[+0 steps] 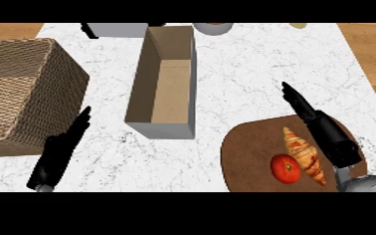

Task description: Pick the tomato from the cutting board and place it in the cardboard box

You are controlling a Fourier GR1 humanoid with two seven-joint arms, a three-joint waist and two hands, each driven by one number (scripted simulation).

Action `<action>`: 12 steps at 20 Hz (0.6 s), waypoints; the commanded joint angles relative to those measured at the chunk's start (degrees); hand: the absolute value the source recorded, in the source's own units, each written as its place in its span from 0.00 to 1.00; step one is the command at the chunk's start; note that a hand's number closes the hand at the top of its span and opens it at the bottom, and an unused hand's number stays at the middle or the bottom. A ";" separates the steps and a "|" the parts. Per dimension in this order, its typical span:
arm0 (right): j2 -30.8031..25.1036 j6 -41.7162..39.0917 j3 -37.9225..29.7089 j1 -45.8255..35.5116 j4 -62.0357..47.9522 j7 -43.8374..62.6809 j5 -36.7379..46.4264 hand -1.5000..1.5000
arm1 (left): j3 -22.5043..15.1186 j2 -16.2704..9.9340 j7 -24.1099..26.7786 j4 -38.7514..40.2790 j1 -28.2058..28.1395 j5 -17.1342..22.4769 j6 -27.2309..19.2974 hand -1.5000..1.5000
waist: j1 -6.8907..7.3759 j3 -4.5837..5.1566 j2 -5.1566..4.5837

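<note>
The tomato (286, 169) lies on the cutting board (249, 154), a brown rounded board at the counter's (249, 69) front right corner. It sits toward the board's near edge, untouched by either hand. A croissant (305, 155) lies just beside it on the right, running lengthwise from the board's middle to its near edge; whether the two touch cannot be told.

The right hand (323, 129) is over the board's right edge, beside the croissant. Its fingers are straight and held together, pointing toward the counter's far side and slightly left; it holds nothing. It is apart from the tomato, with the croissant between them.

The left hand (62, 149) shows at the counter's front left, fingers straight and close together, pointing away; it holds nothing. It is near the front corner of a wicker basket (33, 94) that occupies the counter's left edge.

The cardboard box (165, 84) stands open-topped at the counter's middle, long and narrow, running from the far edge toward the front. Its visible interior holds nothing. It is well apart from the cutting board.

Along the far edge are a grey object (117, 29) and a round vessel (213, 27), both cut off by the view.
</note>
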State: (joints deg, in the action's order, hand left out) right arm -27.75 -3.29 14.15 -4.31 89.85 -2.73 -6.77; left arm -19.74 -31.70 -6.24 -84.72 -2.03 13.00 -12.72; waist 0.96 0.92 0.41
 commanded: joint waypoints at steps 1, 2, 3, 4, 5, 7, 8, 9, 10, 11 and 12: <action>0.79 -1.68 -2.04 2.07 1.28 -1.26 -1.49 0.00 | 3.21 0.60 3.54 3.34 -0.05 -2.18 -0.87 0.50 | -1.05 -0.90 -0.37; -0.15 -4.67 -3.99 3.24 0.04 -4.91 -5.40 0.00 | 4.37 -1.08 0.49 1.31 1.48 -2.96 -3.52 0.50 | -1.13 -0.96 -0.35; 0.44 -4.61 -4.86 4.89 2.26 -4.92 -7.83 0.00 | 6.40 -2.94 0.93 1.73 2.18 -3.98 -5.29 0.50 | -1.51 -0.97 -0.23; 2.30 -5.20 -4.74 5.72 -0.95 -8.36 -8.68 0.00 | 8.65 -4.11 3.16 4.92 4.28 -4.71 -5.71 0.50 | -1.69 -1.00 -0.48; 1.32 -7.68 -6.55 6.28 2.09 -5.70 -13.61 0.00 | 10.25 -6.01 4.90 4.93 2.70 -6.55 -8.22 0.50 | -1.73 -0.97 -0.18; -14.50 -6.48 -3.24 -0.42 4.93 -9.43 10.26 0.00 | 7.69 -4.86 2.17 3.84 2.71 -5.27 -6.33 0.50 | 0.04 0.67 2.28; -16.48 -4.61 -2.15 1.71 4.18 -10.15 15.51 0.00 | 9.05 -5.12 2.28 3.89 3.20 -5.26 -7.50 0.50 | -0.92 -0.23 1.27; -14.43 -2.26 0.01 5.96 3.40 -14.71 18.82 0.00 | 10.57 -6.02 2.20 4.51 3.71 -5.24 -8.07 0.50 | -2.16 -0.89 0.43; -9.55 0.40 0.46 10.54 -3.73 -22.71 19.00 0.00 | 10.55 -5.10 2.48 5.72 4.59 -5.28 -7.93 0.50 | -1.89 -1.15 -0.58; -5.54 0.49 -1.11 15.74 -5.96 -28.37 12.99 0.00 | 10.92 -5.01 3.83 7.20 4.42 -6.59 -8.62 0.50 | -2.19 -1.08 -0.49; -3.62 -3.42 -4.43 14.79 -8.39 -31.15 3.92 0.00 | 10.62 -4.41 1.50 6.32 5.64 -6.26 -9.22 0.50 | -2.35 -1.22 -0.61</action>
State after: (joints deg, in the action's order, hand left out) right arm -34.38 -6.00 11.71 4.86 87.73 -21.60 1.05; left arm -10.29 -36.33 -3.84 -79.67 1.97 7.56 -20.33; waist -0.82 0.07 0.37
